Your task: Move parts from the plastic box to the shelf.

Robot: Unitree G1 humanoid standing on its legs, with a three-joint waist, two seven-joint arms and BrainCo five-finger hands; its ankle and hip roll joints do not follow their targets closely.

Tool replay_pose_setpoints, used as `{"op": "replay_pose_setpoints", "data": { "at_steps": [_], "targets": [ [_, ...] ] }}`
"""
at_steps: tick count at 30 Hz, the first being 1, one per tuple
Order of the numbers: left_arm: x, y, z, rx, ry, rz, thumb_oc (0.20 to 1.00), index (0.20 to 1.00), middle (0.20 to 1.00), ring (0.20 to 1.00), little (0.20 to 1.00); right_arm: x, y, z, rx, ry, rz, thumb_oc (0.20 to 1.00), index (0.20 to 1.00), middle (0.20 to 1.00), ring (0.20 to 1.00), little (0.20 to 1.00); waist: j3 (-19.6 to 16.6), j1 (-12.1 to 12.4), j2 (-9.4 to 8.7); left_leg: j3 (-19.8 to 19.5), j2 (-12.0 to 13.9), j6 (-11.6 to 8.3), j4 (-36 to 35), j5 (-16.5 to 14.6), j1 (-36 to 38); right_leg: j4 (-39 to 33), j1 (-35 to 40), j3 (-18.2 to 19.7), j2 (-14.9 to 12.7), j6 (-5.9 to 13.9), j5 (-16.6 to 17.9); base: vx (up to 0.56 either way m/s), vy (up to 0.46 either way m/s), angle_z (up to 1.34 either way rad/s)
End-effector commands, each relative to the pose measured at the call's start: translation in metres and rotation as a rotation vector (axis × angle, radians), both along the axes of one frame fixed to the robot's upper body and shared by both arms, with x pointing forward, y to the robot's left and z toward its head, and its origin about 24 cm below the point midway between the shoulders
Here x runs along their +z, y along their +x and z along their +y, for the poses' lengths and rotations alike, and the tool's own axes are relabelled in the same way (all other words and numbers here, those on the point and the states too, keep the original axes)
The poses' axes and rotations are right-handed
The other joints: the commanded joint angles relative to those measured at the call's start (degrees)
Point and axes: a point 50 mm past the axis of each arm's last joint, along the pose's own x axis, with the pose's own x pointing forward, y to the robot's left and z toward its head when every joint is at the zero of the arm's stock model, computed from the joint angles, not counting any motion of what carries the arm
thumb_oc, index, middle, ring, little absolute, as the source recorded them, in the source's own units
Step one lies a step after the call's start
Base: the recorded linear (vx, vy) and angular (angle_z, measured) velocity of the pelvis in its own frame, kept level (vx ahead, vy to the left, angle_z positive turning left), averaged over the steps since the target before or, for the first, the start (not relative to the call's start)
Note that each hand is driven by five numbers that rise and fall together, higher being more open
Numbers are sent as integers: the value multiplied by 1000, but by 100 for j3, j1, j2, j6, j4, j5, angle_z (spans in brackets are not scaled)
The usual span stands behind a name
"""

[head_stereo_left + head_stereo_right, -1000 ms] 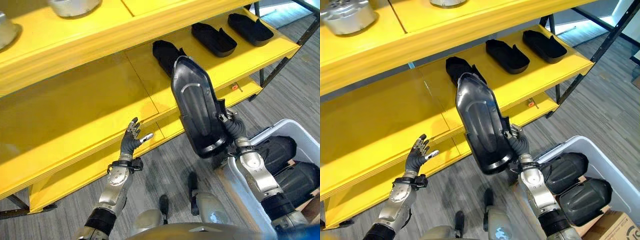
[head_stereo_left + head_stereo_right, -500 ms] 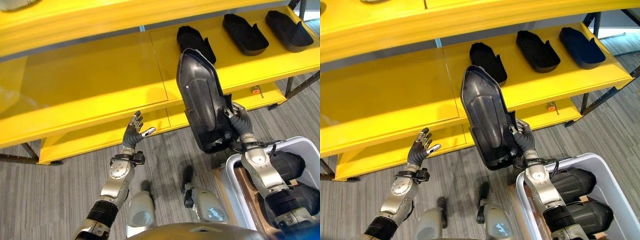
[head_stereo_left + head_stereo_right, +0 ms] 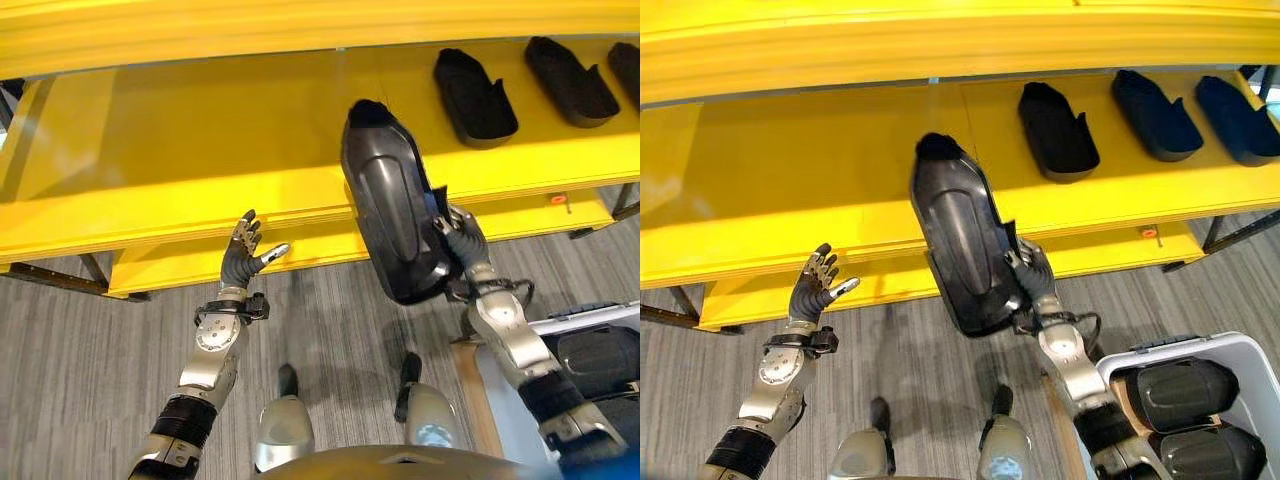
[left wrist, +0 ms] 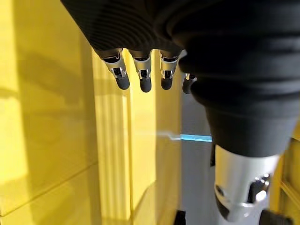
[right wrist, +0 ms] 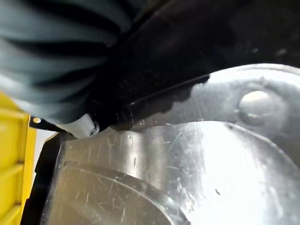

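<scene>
The right hand (image 3: 458,238) has its fingers curled round the right-hand long edge of a long, glossy black moulded plastic shell (image 3: 388,200), gripping it at the wide end so the narrow nose points up and forward toward the yellow metal shelf (image 3: 200,150). Held that way, the part stands nearly on end, its nose already over the front lip of the middle shelf board, which looks like a carry posture meant to let the nose slide in first. Three matching black shells (image 3: 1058,131) already lie flat in a row on that same board, off to the robot's right, so the bare yellow stretch just left of them is the likely landing spot. The left hand (image 3: 243,258) hangs in front of the shelf edge, fingers spread and relaxed, holding nothing; it seems raised as a ready support for the long part's free end. Low on the robot's right stands the white plastic box (image 3: 1220,345) with more dark parts (image 3: 1178,390) still inside, so the job is partly done, by my reading
</scene>
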Motion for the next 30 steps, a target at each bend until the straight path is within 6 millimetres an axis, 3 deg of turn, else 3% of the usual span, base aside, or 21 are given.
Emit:
{"op": "replay_pose_setpoints", "data": {
  "at_steps": [1, 10, 12, 14, 16, 22, 23, 26, 30],
  "targets": [
    [24, 4, -6, -32, -8, -122, 1000, 1000, 1000, 1000, 1000, 50, 16, 4, 5, 78, -203, 200, 200, 200, 200, 200, -159, 17, -168, -266, 238, -105, 303, 256, -705, -206, 712, -143, -368, 347, 334, 38, 13, 23],
    [21, 0, -5, -48, -12, -94, 1000, 1000, 1000, 1000, 1000, 117, 49, 6, -45, 88, -356, 200, 200, 200, 200, 200, -68, 412, -321, -480, 117, -75, 276, 259, -1017, -291, 690, -458, -439, 379, 455, 23, -5, 22],
    [30, 1, -3, -55, 2, -126, 1000, 1000, 1000, 1000, 1000, 149, 64, 1, -80, 93, -403, 200, 200, 200, 200, 200, 37, 551, -319, -531, 126, -83, 349, 248, -1150, -241, 634, -520, -434, 367, 423, -21, -31, 10],
    [34, 1, -2, -58, 11, -140, 1000, 1000, 1000, 1000, 1000, 161, 69, 0, -93, 91, -417, 200, 200, 200, 200, 200, 93, 581, -299, -560, 144, -90, 410, 233, -1216, -183, 579, -524, -428, 355, 392, -16, -12, 4],
    [37, 2, -4, -90, 28, -144, 1000, 1000, 1000, 1000, 1000, 190, 82, -5, -139, 89, -436, 200, 200, 200, 200, 200, 234, 696, -244, -632, 177, -99, 545, 221, -1368, -24, 430, -519, -414, 314, 317, -49, -20, 7],
    [48, 5, -13, -157, 35, -181, 1000, 1000, 1000, 1000, 1000, 236, 98, -24, -261, 115, -438, 200, 200, 200, 200, 200, 514, 807, -7, -778, 197, -103, 890, 143, -1766, 578, 30, -506, -486, 249, 66, -54, -4, 3],
    [48, 5, -13, -157, 35, -181, 1000, 1000, 1000, 1000, 1000, 236, 98, -24, -260, 115, -438, 200, 200, 200, 200, 200, 511, 805, -6, -780, 197, -103, 894, 141, -1772, 580, 26, -507, -486, 249, 65, -63, 5, 23],
    [50, 4, -22, -212, 31, -187, 1000, 1000, 1000, 1000, 1000, 260, 103, -51, -370, 133, -398, 200, 200, 200, 200, 200, 655, 893, 198, -945, 147, -113, 1147, 107, -2111, 959, -286, -497, -523, 193, -173, -49, 2, 26],
    [51, 5, -26, -229, 36, -190, 1000, 1000, 1000, 1000, 1000, 263, 104, -66, -422, 204, -360, 200, 200, 200, 200, 200, 733, 936, 266, -1003, 132, -105, 1289, 75, -2291, 1124, -426, -511, -536, 179, -255, -30, -6, 10]
  ]
}}
